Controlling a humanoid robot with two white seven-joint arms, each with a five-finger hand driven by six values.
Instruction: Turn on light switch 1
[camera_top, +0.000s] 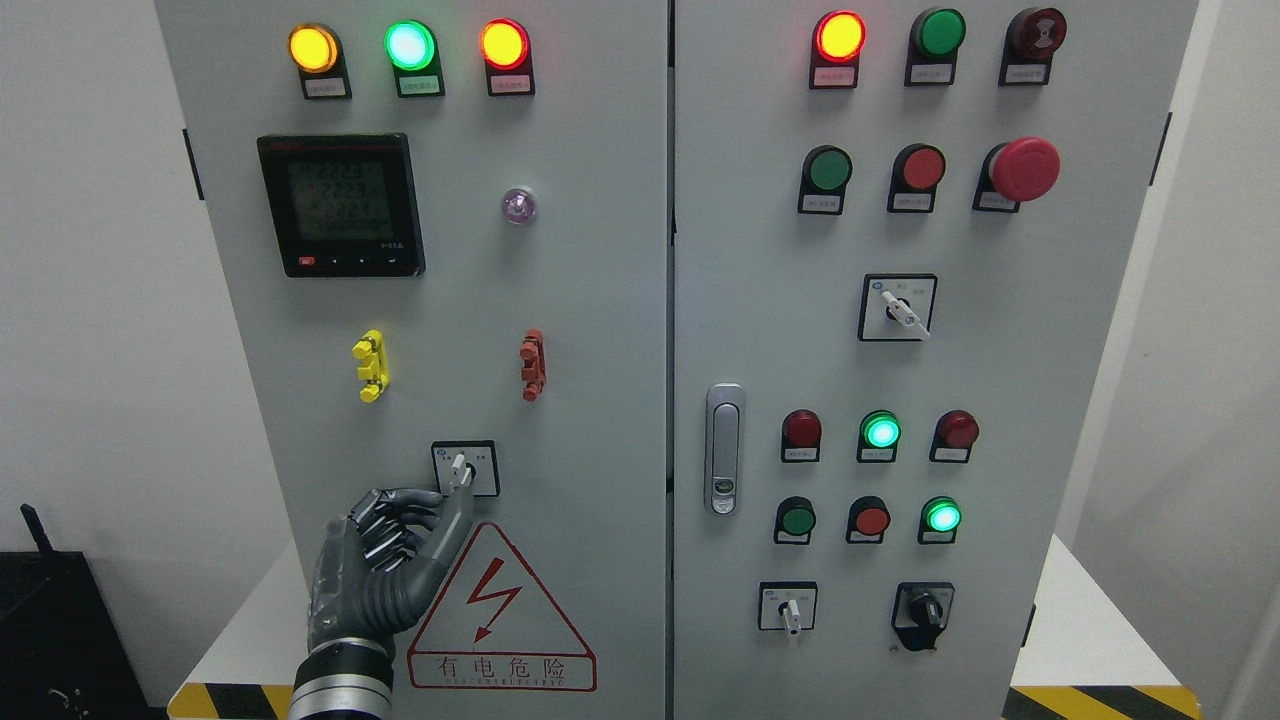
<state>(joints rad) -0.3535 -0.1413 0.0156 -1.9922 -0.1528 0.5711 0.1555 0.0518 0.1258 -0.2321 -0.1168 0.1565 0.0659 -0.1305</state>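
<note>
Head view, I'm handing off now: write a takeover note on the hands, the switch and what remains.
Left hand: raised against the left cabinet door, fingers curled, thumb tip reaching the white lever of the rotary selector switch above the red warning triangle. A firm grasp is not clear.
Right hand: out of view.
Done: hand brought to the switch.
Left: turn the lever, confirm it has switched, withdraw. Whether it has turned already cannot be told.
</note>
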